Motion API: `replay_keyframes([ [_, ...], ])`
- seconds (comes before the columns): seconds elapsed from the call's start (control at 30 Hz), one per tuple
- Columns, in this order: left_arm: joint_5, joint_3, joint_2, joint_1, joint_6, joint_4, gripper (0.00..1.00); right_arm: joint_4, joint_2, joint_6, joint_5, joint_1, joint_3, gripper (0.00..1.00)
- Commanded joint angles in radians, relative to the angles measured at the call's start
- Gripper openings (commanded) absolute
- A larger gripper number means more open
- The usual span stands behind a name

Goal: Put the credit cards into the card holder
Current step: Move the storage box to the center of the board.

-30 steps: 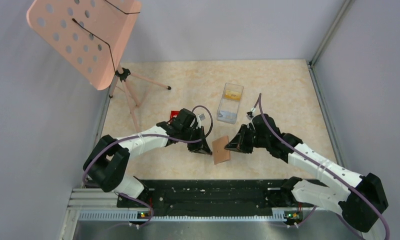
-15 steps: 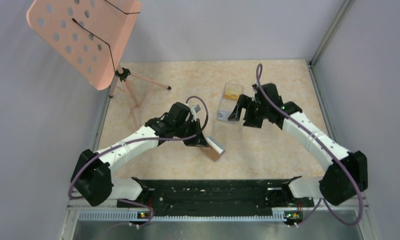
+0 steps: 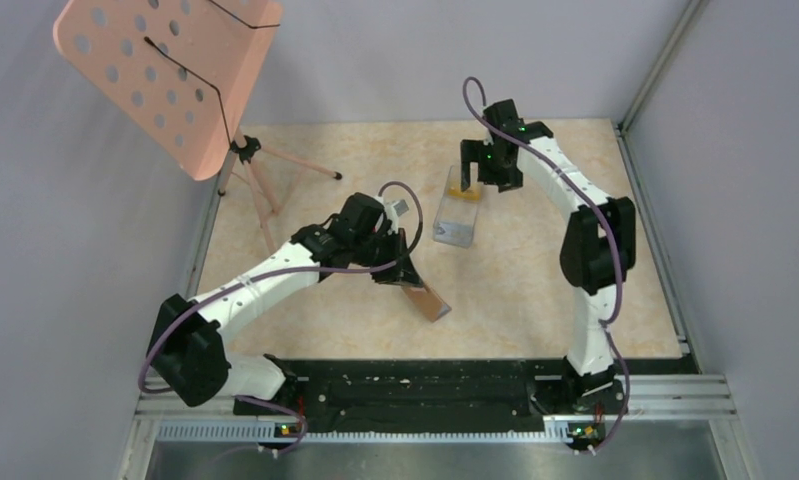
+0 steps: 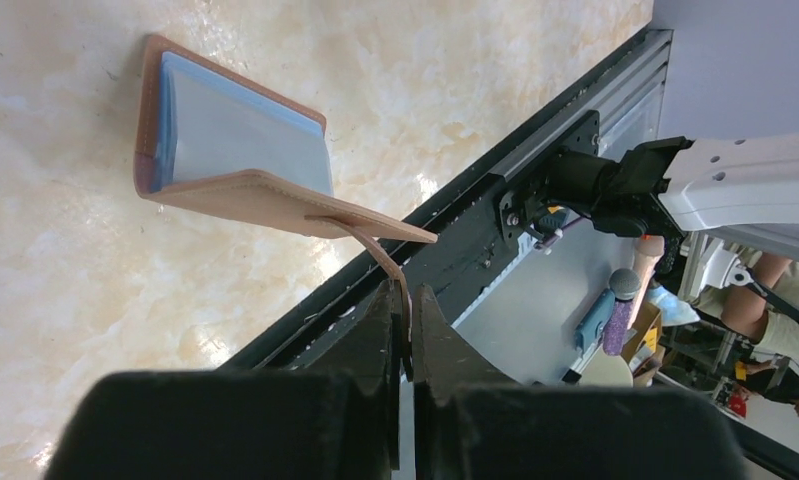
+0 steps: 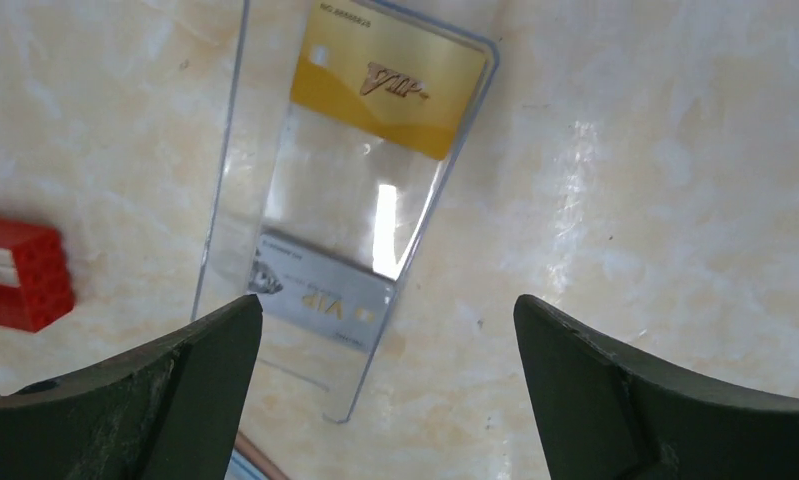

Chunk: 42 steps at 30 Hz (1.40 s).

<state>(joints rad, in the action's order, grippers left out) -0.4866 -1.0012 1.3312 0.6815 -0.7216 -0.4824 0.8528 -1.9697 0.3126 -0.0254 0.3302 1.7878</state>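
Note:
The tan card holder (image 3: pixel 430 300) lies open on the table, its blue lining (image 4: pixel 240 135) facing up in the left wrist view. One flap (image 4: pixel 275 200) is lifted. My left gripper (image 3: pixel 405 278) (image 4: pixel 405 300) is shut on the thin tan strap (image 4: pixel 380 250) of that flap. Two credit cards lie in a clear plastic box (image 3: pixel 459 208) (image 5: pixel 345 190): a yellow one (image 5: pixel 390 90) (image 3: pixel 464 184) at its far end and a silvery one (image 5: pixel 320 300) at its near end. My right gripper (image 3: pixel 472 168) (image 5: pixel 387 305) hangs open above the box with nothing between its fingers.
A pink perforated music stand (image 3: pixel 165 80) on a tripod (image 3: pixel 275 170) stands at the back left. A small red block (image 5: pixel 15 270) lies left of the clear box. A black rail (image 3: pixel 415 385) runs along the table's near edge. Grey walls close in both sides.
My right gripper left the card holder, swung back over the clear box and opened wide. The left gripper kept its hold and rose, and the card holder now lies opened out.

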Motion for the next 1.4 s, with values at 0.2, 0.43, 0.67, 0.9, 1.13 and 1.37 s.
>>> replay_keyframes([
  [0.2, -0.020, -0.152, 0.110, -0.018, 0.107, -0.093, 0.00, 0.287, -0.511, -0.175, 0.064, -0.043, 0.734, 0.97],
  [0.43, -0.051, -0.213, 0.184, -0.040, 0.119, -0.103, 0.00, 0.167, -0.521, -0.169, -0.079, -0.098, 0.667, 0.94],
  [0.67, -0.087, -0.257, 0.236, -0.052, 0.135, -0.123, 0.00, 0.084, -0.519, -0.173, -0.257, -0.099, 0.605, 0.68],
  [0.9, -0.102, -0.255, 0.245, -0.052, 0.134, -0.124, 0.00, 0.058, -0.505, -0.181, -0.277, -0.095, 0.528, 0.46],
  [1.13, -0.101, -0.206, 0.202, -0.052, 0.114, -0.094, 0.00, 0.048, -0.403, -0.205, -0.211, -0.089, 0.401, 0.17],
  [1.37, -0.100, -0.131, 0.145, -0.051, 0.075, -0.047, 0.00, 0.067, -0.259, -0.117, -0.126, -0.087, 0.244, 0.12],
])
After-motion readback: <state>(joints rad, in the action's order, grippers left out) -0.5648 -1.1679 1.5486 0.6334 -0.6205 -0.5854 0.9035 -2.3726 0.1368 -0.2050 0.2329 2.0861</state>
